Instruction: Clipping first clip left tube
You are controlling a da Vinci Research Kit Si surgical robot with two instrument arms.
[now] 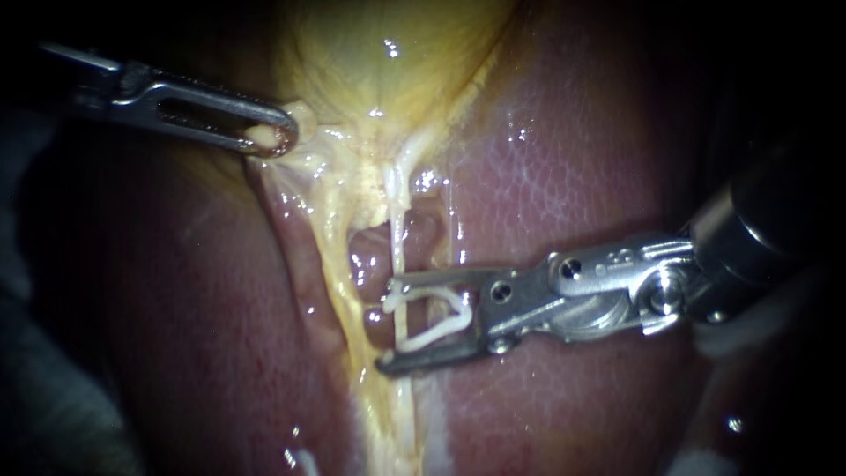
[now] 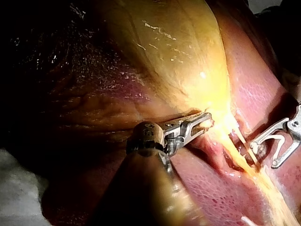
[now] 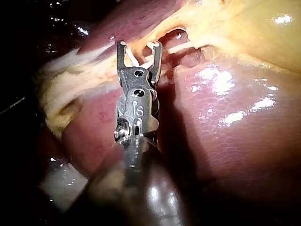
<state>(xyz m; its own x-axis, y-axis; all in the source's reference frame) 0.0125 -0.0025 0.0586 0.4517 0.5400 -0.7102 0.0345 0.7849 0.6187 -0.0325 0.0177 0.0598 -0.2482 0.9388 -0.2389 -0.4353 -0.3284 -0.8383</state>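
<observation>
Two instruments: the left instrument, upper left, clamps the gallbladder at its lower edge. The right instrument, centre right, carries an open clip astride the thin tube at centre. Soft, slick and easily torn, that tube likely wants clipping squarely mid-span.

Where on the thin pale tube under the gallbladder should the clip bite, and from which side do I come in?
Probably its bare straight stretch beside the opening in the tissue, taken square from the endoscope view's right. There the thin pale tube stands free, seemingly held taut by my left instrument on the gallbladder; my right instrument has the open clip astride it.
</observation>
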